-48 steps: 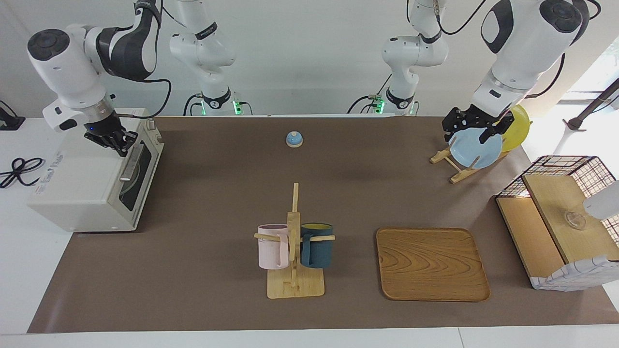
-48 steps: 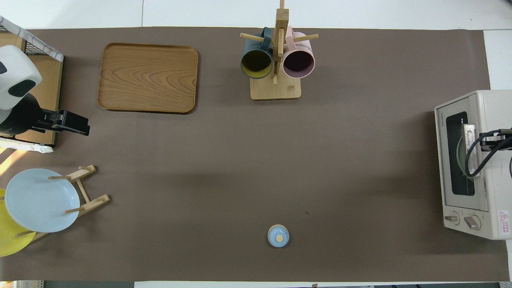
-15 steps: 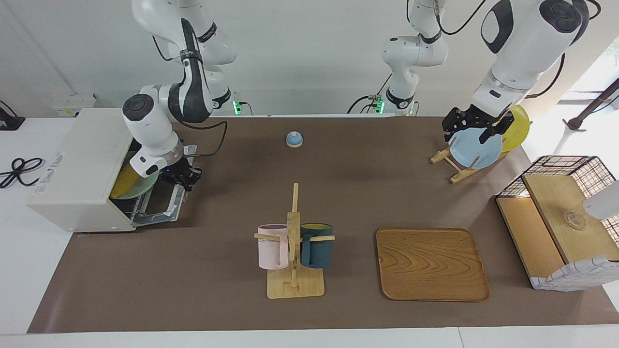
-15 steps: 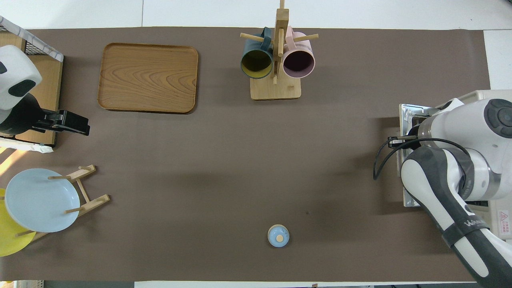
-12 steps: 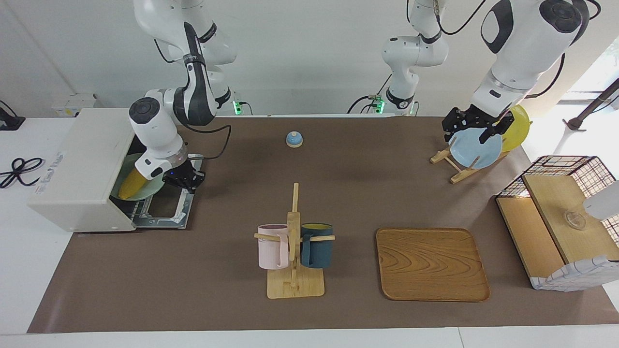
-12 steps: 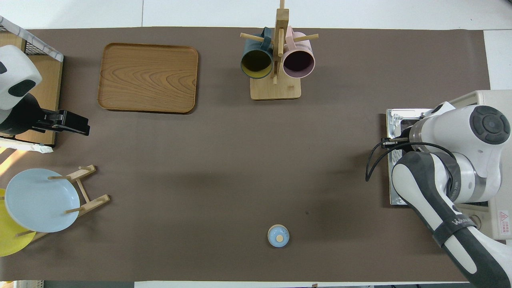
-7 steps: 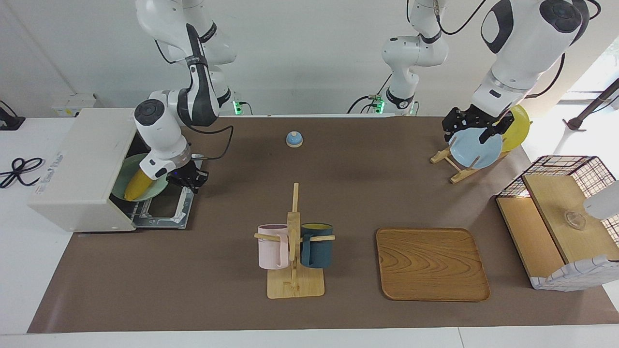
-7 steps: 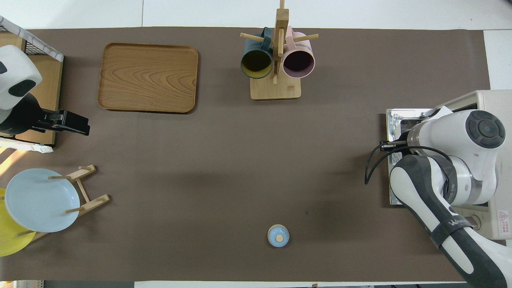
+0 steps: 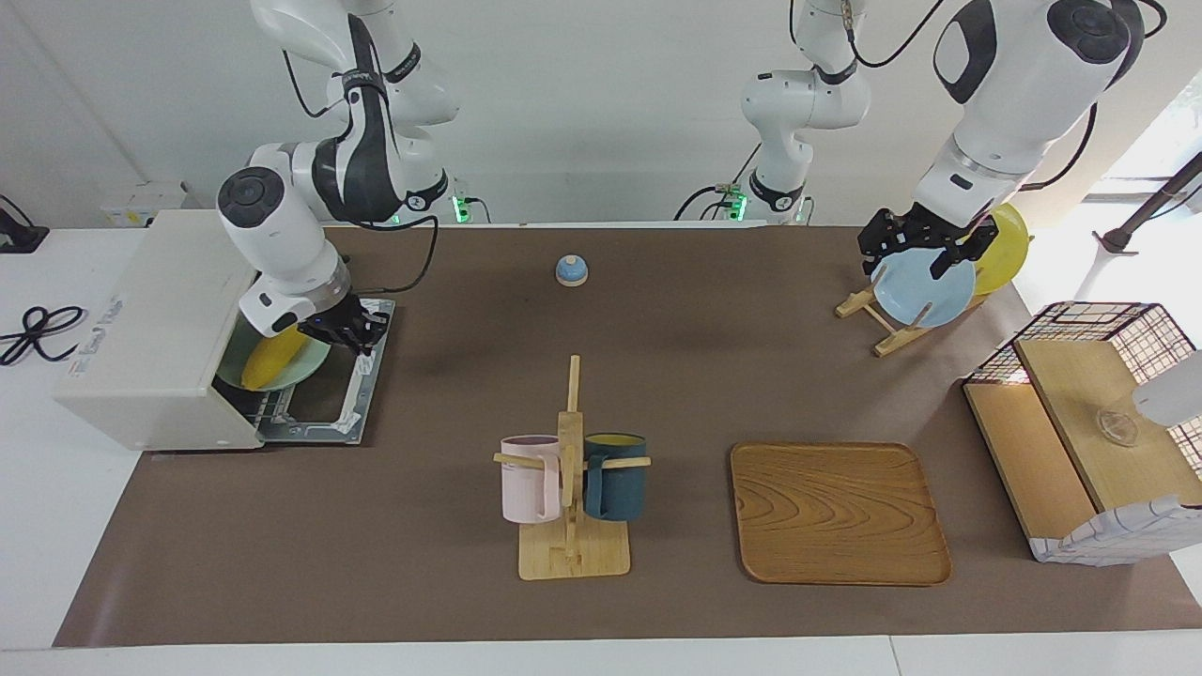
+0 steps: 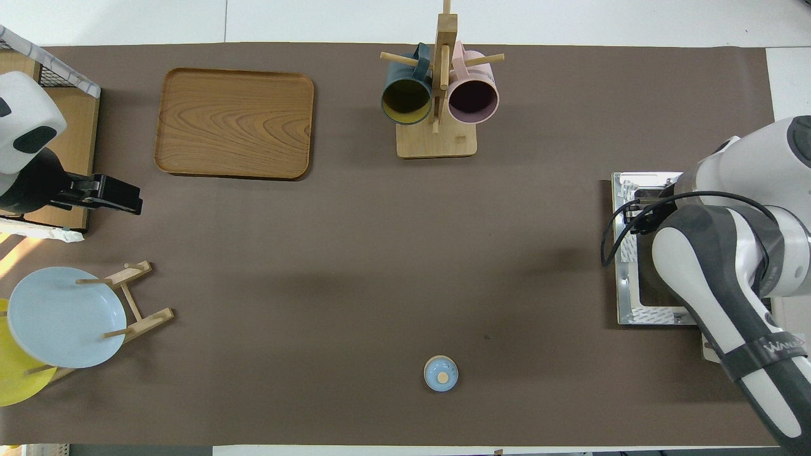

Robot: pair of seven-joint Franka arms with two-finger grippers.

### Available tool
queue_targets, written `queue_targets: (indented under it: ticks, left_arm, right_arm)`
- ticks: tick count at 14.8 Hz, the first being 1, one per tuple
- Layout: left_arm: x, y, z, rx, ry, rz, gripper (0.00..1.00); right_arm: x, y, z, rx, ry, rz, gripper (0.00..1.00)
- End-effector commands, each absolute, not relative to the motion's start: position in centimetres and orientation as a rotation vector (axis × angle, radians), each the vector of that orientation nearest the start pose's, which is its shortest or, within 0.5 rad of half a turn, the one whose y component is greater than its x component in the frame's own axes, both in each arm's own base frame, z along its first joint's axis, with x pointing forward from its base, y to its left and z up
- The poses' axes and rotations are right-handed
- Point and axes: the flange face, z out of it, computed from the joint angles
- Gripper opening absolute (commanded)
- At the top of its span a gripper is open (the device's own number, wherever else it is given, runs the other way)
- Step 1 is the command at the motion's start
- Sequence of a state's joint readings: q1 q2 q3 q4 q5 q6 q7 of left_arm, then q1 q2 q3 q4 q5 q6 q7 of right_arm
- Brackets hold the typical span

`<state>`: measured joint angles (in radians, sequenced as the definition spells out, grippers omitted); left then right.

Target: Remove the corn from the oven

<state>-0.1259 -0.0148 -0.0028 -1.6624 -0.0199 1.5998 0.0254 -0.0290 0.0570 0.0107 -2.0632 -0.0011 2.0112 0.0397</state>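
Right arm bent low from its base, wrist angled down, right gripper [image 9: 349, 330] hovering at the mouth of the oven [image 9: 141, 329] over its lowered door, left arm waiting upright, left gripper [image 9: 925, 246] wide open, pointing down

I have two cameras, both high and not close. The facing one looks across the table [image 9: 423, 582] toward the robots and sees their bases. The overhead one looks steeply down from the robots' end. Both share the whole brown mat, for example the mug rack [image 9: 572, 488] [image 10: 437, 95], turned half around.
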Motion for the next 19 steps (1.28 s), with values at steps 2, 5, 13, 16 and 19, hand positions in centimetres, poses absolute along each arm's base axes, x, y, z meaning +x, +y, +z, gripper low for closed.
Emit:
queue_targets:
  ticks: [2, 5, 13, 16, 19]
  left_arm:
    - [54.5, -7.1, 59.7, -3.131, 0.241, 0.063, 1.0]
    - [54.5, -7.2, 59.8, -3.131, 0.243, 0.06, 1.0]
    - [54.6, -7.2, 59.6, -3.131, 0.238, 0.065, 1.0]
    - [54.6, -7.1, 59.8, -3.132, 0.236, 0.058, 1.0]
    - [54.6, -7.2, 59.7, -3.131, 0.238, 0.058, 1.0]
  right_arm:
    - [53.7, -3.7, 38.9, -3.149, 0.036, 0.17, 0.39]
    - [53.7, -3.9, 38.9, -3.151, 0.034, 0.178, 0.39]
    - [52.0, -5.5, 37.3, -3.172, -0.004, 0.169, 0.39]
    - [51.6, -6.0, 36.9, -3.169, -0.071, 0.155, 0.0]
    - [51.9, -3.9, 37.3, -3.201, -0.182, 0.184, 0.0]
